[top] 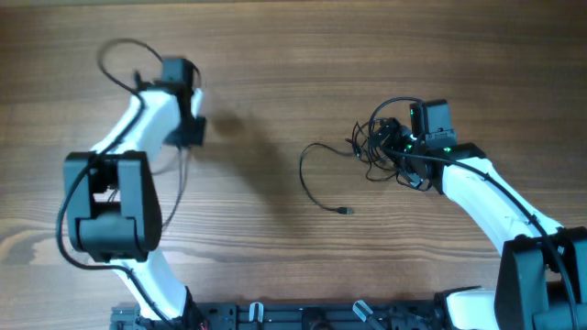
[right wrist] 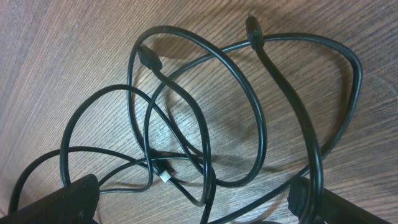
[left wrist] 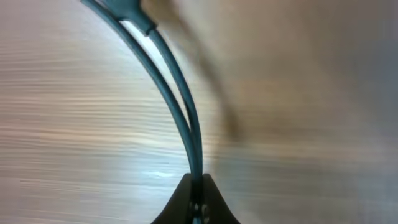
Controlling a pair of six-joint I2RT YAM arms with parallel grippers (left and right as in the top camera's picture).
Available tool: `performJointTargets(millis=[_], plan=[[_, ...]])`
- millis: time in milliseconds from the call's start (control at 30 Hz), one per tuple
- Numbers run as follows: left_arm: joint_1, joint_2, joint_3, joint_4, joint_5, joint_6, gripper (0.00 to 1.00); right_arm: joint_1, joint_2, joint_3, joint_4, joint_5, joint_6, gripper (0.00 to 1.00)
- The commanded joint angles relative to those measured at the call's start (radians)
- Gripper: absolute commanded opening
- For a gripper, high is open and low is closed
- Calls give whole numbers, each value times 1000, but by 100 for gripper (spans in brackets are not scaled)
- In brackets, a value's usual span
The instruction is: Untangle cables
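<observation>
The cables are thin black cords with small plugs, looped over one another in a loose tangle at right centre of the overhead frame, with one tail trailing toward lower left. The right gripper stands over that tangle, jaws wide apart with loops between its fingers. In the upper left, the left gripper is clamped on a doubled strand of a separate cable.

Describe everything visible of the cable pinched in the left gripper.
The cable is a thin, black, rubbery-looking cord. In the left wrist view it is doubled: two strands run side by side into the shut tips of the left gripper, which pinch them, and a thicker plug moulding shows at the top. Overhead, it trails from the gripper over the wooden table, far from the tangled bundle. Whether it rests on the wood is unclear.
</observation>
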Motion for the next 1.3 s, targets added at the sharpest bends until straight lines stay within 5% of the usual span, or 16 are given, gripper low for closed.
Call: performJointTargets(millis=[0,200,300,367,600,633,667,700,867,967,1133,1267], plan=[[114,-12,278,55,-61,-134,4,4,11,1,1,2,-19,100],[333,-4,375,558,-37,-133,4,4,11,1,-3,-2,-19,100],[450,68,375,843,151,-134,4,4,11,1,-1,-2,-16,100],[492,164,375,901,248,-181,4,4,11,1,-1,-10,-15,100],[478,452,375,753,275,-187,8,4,11,1,6,-66,60,100],[478,452,375,746,275,-199,21,4,11,1,6,-66,60,100],[477,427,376,747,268,-247,72,4,11,1,6,-66,60,100],[478,382,376,744,268,-295,100,4,11,1,10,-66,60,100],[446,81,376,587,274,-409,100,4,11,1,32,-66,42,100],[375,-53,376,390,405,-425,100,1,5,8,82,-129,-100,100],[185,-85,375,168,864,-425,100,-86,-126,22,63,-79,-99,100],[-44,-79,354,-79,823,-568,100,-170,-195,22,-42,194,-95,100]])
